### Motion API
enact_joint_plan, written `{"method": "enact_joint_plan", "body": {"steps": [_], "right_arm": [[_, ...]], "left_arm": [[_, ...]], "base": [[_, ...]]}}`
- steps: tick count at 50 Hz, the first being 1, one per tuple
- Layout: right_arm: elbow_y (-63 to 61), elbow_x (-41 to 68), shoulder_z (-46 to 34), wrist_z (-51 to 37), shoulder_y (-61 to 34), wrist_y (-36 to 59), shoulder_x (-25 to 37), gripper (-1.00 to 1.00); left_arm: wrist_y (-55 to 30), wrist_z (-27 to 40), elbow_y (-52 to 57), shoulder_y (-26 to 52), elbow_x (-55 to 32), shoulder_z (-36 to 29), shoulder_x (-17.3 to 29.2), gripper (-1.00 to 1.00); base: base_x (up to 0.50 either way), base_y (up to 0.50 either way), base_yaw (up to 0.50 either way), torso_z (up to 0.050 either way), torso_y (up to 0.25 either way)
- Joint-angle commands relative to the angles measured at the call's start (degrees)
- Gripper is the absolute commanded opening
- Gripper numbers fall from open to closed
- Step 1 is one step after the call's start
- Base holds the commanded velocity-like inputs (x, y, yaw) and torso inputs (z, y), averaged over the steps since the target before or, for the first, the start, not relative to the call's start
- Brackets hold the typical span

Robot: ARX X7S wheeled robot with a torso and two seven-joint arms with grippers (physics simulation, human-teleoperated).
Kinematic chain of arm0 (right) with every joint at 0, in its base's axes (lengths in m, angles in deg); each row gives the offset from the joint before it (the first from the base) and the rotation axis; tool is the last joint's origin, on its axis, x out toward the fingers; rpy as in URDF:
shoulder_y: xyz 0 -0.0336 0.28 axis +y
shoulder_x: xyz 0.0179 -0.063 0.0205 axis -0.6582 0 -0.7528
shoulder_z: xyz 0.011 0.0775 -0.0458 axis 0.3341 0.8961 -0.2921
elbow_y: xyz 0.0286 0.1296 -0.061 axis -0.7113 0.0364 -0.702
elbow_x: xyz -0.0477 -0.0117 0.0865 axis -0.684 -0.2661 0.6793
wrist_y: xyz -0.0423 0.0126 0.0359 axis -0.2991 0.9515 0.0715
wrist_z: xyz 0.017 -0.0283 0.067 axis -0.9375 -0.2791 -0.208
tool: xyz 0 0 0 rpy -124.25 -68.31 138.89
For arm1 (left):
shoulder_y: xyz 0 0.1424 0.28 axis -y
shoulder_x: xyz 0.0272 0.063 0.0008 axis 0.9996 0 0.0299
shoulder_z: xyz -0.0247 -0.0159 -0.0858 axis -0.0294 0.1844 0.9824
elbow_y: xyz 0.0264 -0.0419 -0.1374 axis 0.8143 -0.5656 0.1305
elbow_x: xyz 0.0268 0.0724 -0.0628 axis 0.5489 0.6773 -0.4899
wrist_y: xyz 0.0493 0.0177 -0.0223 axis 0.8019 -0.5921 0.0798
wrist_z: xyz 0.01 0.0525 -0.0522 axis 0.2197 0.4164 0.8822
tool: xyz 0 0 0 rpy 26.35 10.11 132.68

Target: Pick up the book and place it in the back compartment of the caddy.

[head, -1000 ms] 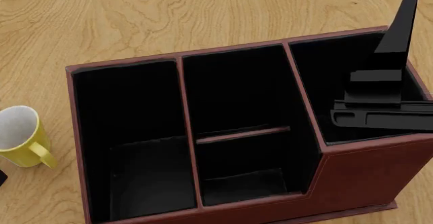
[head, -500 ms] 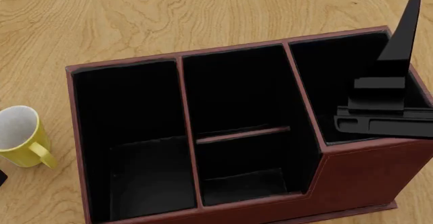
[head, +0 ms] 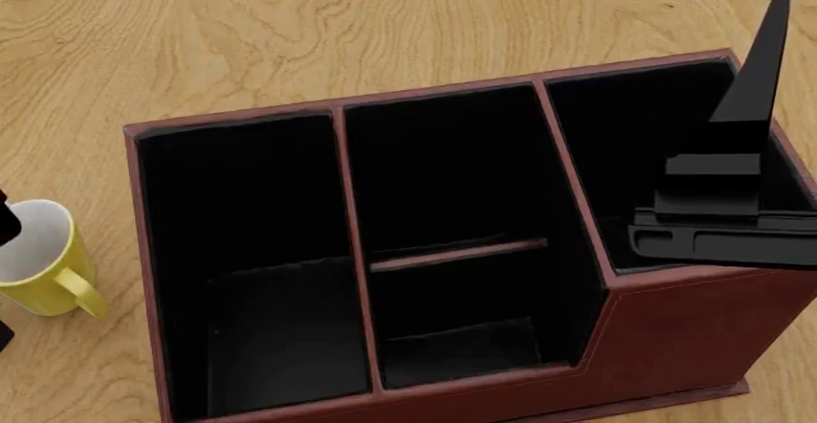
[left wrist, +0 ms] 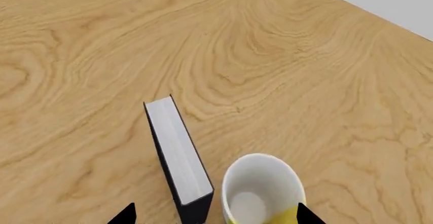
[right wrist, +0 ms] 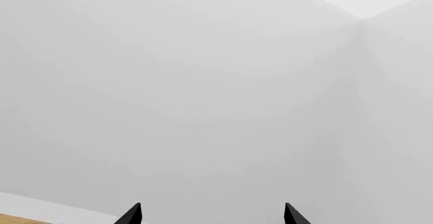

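Left wrist view: the left end effector (left wrist: 211,215) is spread above the book (left wrist: 177,155), which stands on edge on the counter (left wrist: 284,67), just beside the mug (left wrist: 260,191). Step in hand: approach.

Head view: the caddy (head: 690,332) and its back compartment (head: 441,169) hold nothing.

Right wrist view: the right end effector (right wrist: 211,215) is spread, idle. Next: descend and pinch the book.

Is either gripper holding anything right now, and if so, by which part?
Nothing is held. The left gripper is open above the thick black hardcover book standing on the table; the right gripper is open and empty.
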Motion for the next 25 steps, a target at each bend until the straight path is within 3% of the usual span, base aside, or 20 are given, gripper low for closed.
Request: {"method": "enact_joint_plan", "body": {"steps": [1,25], "right_arm": [[0.12,0.00,-0.46,-0.05,-0.34,-0.01,0.06,1.00],[0.91,0.47,-3.47,0.02,-4.84,2.20,-0.99,1.00]], "left_arm": [[2.95,-0.37,-7.19,2.95,1.45,-0.83,0.66,1.00],[12.83,-3.36,-19.40,5.51,6.80,-4.59,3.31,1.00]], "base": [[0.00,0.00,0.00,0.000,0.000],[0.00,0.00,0.00,0.000,0.000]]}}
